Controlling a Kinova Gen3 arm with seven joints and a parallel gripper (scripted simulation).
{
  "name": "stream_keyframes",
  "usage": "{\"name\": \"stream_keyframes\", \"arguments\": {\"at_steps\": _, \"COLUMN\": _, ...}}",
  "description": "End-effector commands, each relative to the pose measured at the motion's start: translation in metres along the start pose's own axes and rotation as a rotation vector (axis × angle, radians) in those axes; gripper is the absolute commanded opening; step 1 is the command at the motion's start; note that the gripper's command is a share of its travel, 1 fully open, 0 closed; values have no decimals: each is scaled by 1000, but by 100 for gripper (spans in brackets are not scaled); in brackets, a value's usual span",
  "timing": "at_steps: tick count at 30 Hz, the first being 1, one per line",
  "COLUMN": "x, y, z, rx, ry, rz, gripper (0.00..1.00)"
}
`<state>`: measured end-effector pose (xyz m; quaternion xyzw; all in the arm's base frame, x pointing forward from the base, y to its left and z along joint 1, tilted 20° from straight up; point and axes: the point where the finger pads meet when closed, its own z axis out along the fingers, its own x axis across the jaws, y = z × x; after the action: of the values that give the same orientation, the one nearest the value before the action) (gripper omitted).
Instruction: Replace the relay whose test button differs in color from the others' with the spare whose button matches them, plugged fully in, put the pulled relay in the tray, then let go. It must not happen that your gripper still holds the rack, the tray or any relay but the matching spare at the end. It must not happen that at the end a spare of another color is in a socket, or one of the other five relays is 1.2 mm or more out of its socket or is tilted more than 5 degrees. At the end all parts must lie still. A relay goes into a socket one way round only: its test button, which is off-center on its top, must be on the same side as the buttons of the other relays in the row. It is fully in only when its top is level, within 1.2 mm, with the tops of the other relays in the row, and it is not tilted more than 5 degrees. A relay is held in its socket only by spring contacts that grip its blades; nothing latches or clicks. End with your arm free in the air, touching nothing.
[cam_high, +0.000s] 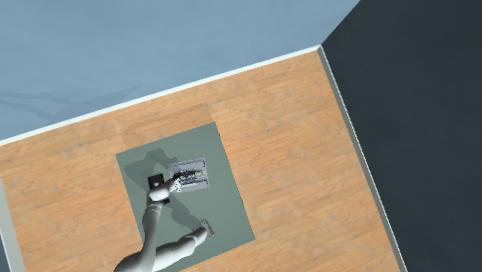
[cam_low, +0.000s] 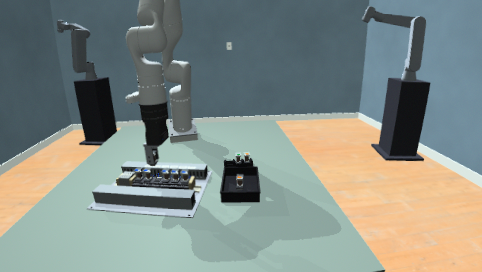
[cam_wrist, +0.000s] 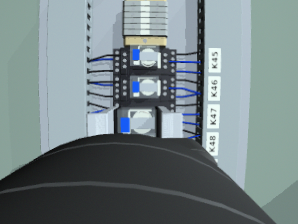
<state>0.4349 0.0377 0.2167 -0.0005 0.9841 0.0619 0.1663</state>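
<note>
My gripper (cam_low: 151, 160) is shut on a spare relay (cam_wrist: 139, 123) with a blue button at its left side. It hangs over the left part of the relay row (cam_low: 161, 175) on the grey panel (cam_low: 150, 189). In the wrist view two seated relays with blue buttons (cam_wrist: 147, 58) (cam_wrist: 147, 87) lie just beyond the held one, and a beige end block (cam_wrist: 145, 15) closes the row. I cannot tell whether the held relay touches its socket. The black tray (cam_low: 240, 187) holds a relay with an orange button (cam_low: 240, 180). My wrist body hides the nearer part of the row.
A small black stand (cam_low: 242, 159) behind the tray carries two more relays, one with a green and one with an orange button. Grey cable ducts (cam_wrist: 64, 56) (cam_wrist: 224, 63) flank the row. Two other arms on black pedestals (cam_low: 402, 117) (cam_low: 95, 107) stand off the mat.
</note>
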Motion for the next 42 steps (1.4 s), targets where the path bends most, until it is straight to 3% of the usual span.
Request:
{"name": "stream_keyframes", "arguments": {"at_steps": 1, "x": -3, "y": -5, "z": 1, "rx": 1, "ry": 0, "rz": 7, "gripper": 0}}
{"name": "stream_keyframes", "arguments": {"at_steps": 9, "x": -8, "y": -13, "z": 2, "rx": 2, "ry": 1, "rz": 11, "gripper": 0}}
{"name": "stream_keyframes", "arguments": {"at_steps": 42, "x": 1, "y": -1, "z": 1, "rx": 2, "ry": 1, "rz": 11, "gripper": 0}}
